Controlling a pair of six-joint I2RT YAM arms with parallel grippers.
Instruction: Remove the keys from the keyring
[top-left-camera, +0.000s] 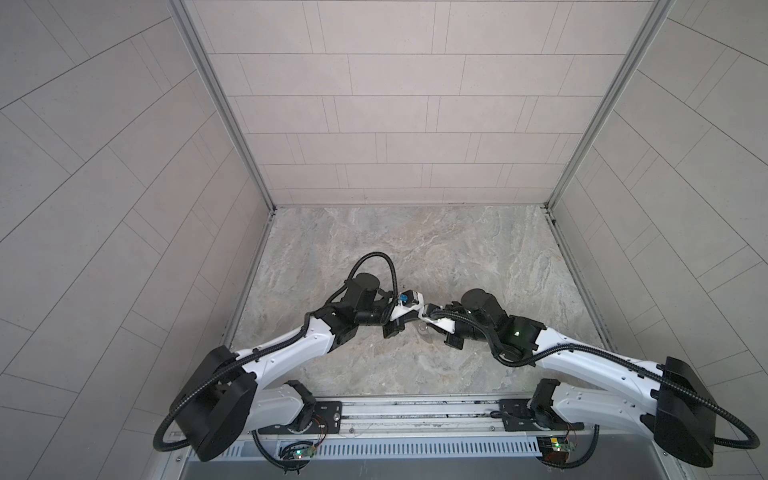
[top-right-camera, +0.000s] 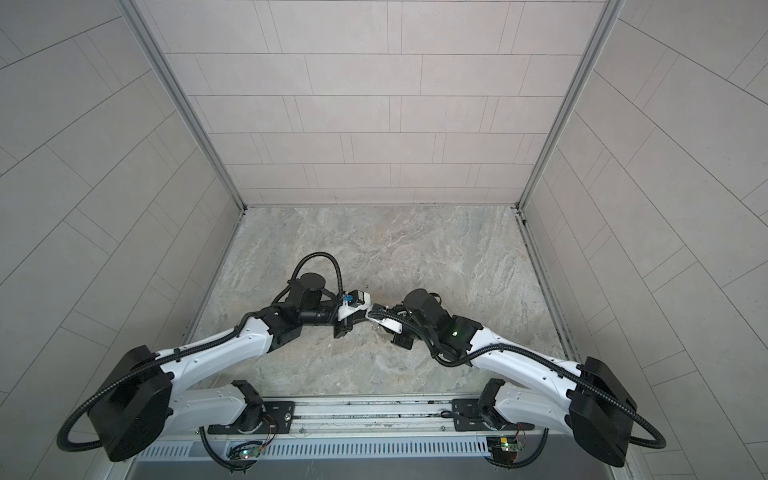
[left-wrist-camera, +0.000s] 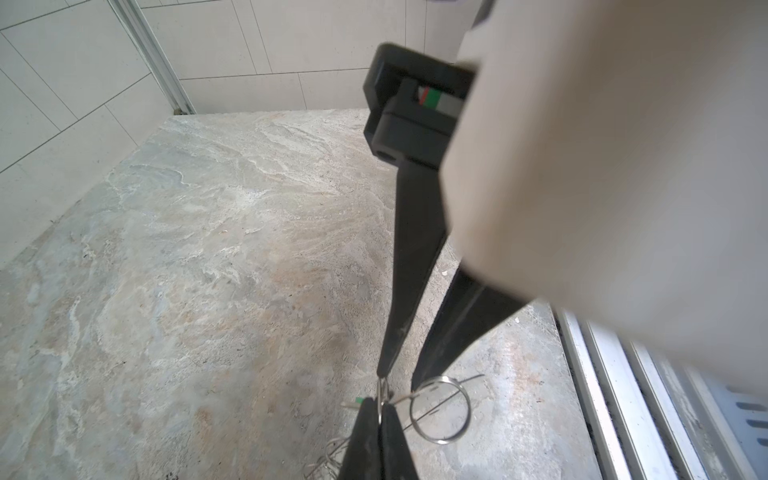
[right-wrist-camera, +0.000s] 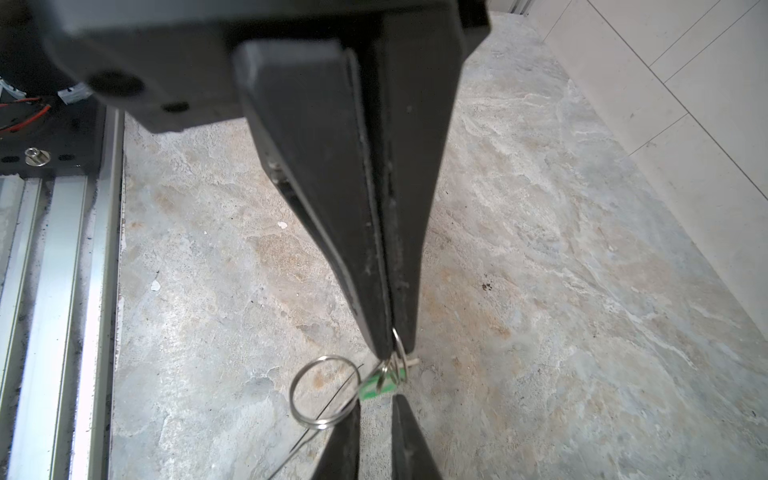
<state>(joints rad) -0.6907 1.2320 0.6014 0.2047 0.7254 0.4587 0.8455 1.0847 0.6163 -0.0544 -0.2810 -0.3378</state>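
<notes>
Both grippers meet low over the middle of the table. The left gripper (left-wrist-camera: 381, 401) is shut on a small silver wire loop (right-wrist-camera: 398, 338) and hangs just above the surface. A tiny green key (right-wrist-camera: 376, 386) dangles from that loop, and only a sliver of the key (left-wrist-camera: 358, 400) shows past the left fingers. The keyring (left-wrist-camera: 440, 409) appears as a round silver wire ring (right-wrist-camera: 322, 392) joined to the same cluster by a short wire. The right gripper (right-wrist-camera: 376, 401) is open by a narrow gap, its tips on either side of the green key. In a top view the ring (top-left-camera: 424, 331) is faint.
The table (top-left-camera: 415, 249) has a grey marble-look top, walled by tiled panels at the back and both sides. An aluminium rail (top-left-camera: 395, 411) carrying both arm bases runs along the near edge, well clear of the grippers (right-wrist-camera: 54, 291).
</notes>
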